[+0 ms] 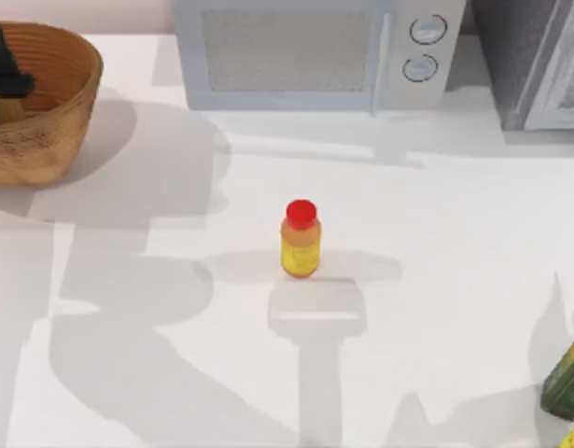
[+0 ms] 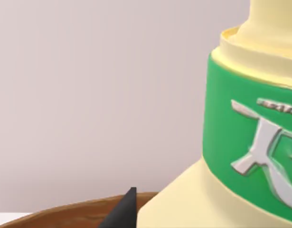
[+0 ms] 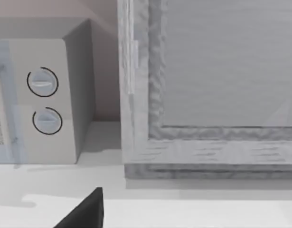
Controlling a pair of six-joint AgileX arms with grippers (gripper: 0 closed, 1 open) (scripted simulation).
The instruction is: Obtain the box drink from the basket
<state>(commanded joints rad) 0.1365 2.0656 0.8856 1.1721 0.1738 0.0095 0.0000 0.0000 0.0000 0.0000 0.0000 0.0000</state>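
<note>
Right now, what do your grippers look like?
Both are plain, matte and near-black, with no markings or cables that I can see. The left gripper, at the basket, looks angular and blocky from above, and its wrist view shows a sharp wedge tip. The right gripper, near the microwave, shows the same dark wedge.

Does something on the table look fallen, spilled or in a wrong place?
Nothing stands out. The red-capped bottle stands upright mid-table, the basket sits level at the far left, and the microwave looks intact. No spill shows.

Pale green-banded box drink [image 2: 240,142] above wicker basket [image 1: 53,131]
</note>
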